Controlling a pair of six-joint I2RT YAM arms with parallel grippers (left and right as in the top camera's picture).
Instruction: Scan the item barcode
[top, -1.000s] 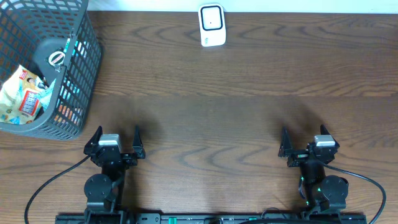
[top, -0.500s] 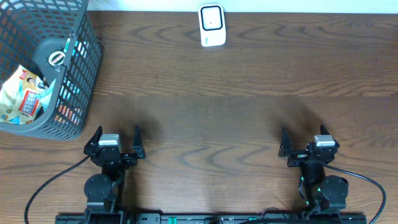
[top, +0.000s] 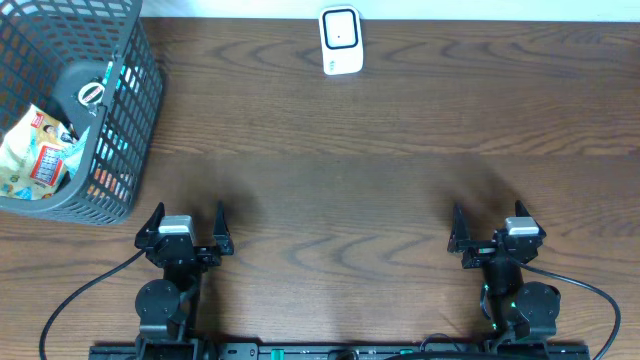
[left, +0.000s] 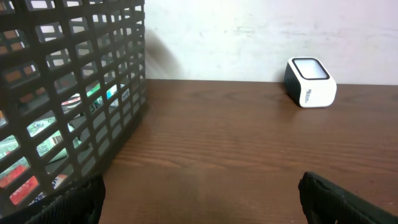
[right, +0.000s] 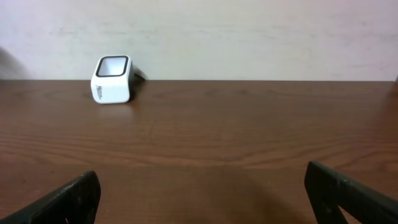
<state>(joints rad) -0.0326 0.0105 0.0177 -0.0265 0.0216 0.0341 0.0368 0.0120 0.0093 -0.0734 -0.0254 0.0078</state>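
Note:
A white barcode scanner (top: 340, 41) with a dark-framed pale window stands at the table's far edge, also seen in the left wrist view as the scanner (left: 310, 82) and in the right wrist view as the scanner (right: 112, 79). Packaged items (top: 38, 150) lie inside a grey mesh basket (top: 128, 120) at the far left; through the basket wall (left: 68, 99) I see coloured packets. My left gripper (top: 188, 226) rests open near the front edge, below the basket, nothing between its fingers. My right gripper (top: 488, 228) stands open at the front right, also empty.
The brown wooden table (top: 340, 170) stretches bare between the grippers and the scanner. A pale wall (right: 249, 31) rises behind the table's far edge. Black cables (top: 90, 290) run from both arm bases along the front.

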